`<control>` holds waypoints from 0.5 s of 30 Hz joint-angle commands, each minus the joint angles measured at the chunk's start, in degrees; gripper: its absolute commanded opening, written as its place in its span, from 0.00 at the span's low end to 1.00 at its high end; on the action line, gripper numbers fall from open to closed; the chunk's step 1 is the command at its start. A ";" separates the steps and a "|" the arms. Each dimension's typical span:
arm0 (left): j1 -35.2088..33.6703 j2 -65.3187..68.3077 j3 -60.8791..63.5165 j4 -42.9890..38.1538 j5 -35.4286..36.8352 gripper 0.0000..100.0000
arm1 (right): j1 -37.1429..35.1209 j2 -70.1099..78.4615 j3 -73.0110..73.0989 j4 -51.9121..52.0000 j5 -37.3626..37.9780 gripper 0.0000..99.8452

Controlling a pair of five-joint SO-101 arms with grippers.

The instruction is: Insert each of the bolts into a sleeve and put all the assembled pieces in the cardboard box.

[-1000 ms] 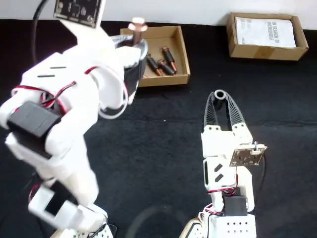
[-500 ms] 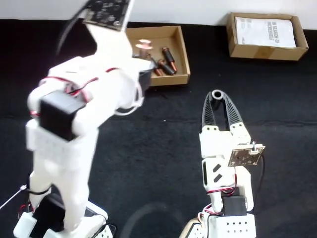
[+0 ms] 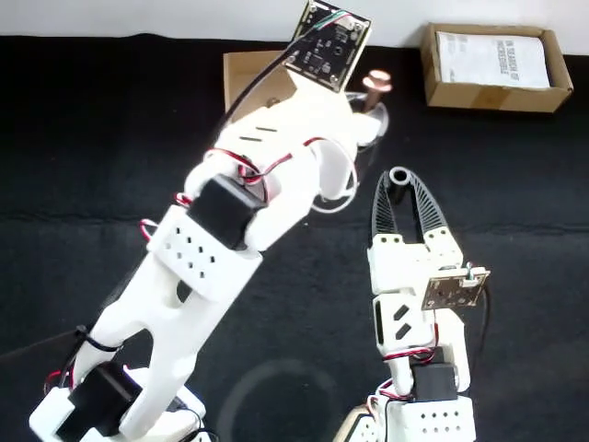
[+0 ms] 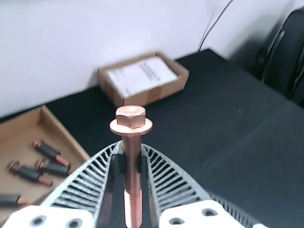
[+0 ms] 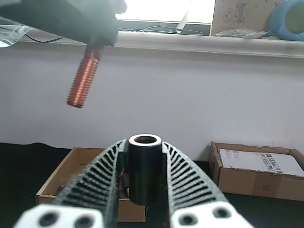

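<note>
Left pincer [image 4: 130,146]: clamped on the bolt [image 4: 130,124], head up, threads down
Right pincer [image 5: 144,142]: gripping the sleeve [image 5: 144,171] upright, bore facing up
Gap: bolt tip's higher than the sleeve mouth, off toward the cardboard box [image 3: 244,74] — not lined up yet

High view looks down on the desk [image 3: 74,138]; both wrist views face the wall [image 5: 190,95]; all see the cardboard box [image 3: 241,74].

left end effector [image 4: 130,149] swung right with bolt [image 3: 375,85], now near sleeve [image 3: 399,176]
</note>
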State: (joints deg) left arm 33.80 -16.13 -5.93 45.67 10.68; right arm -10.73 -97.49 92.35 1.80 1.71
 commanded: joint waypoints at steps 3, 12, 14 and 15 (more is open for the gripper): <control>0.84 -6.64 7.16 -13.89 -0.18 0.01 | -0.31 -0.48 1.80 -1.10 0.26 0.01; 8.31 -18.24 28.97 -29.27 -0.62 0.01 | -0.40 -0.40 4.97 -5.85 0.26 0.01; 9.01 -18.24 33.45 -33.49 -0.62 0.01 | -0.40 -0.40 5.32 -6.64 0.26 0.01; 9.10 -18.15 35.56 -36.22 -0.62 0.01 | -0.40 -0.40 5.23 -6.64 0.26 0.01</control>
State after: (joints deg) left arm 41.80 -32.04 25.45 15.69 10.24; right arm -10.73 -97.49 95.96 -3.12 1.71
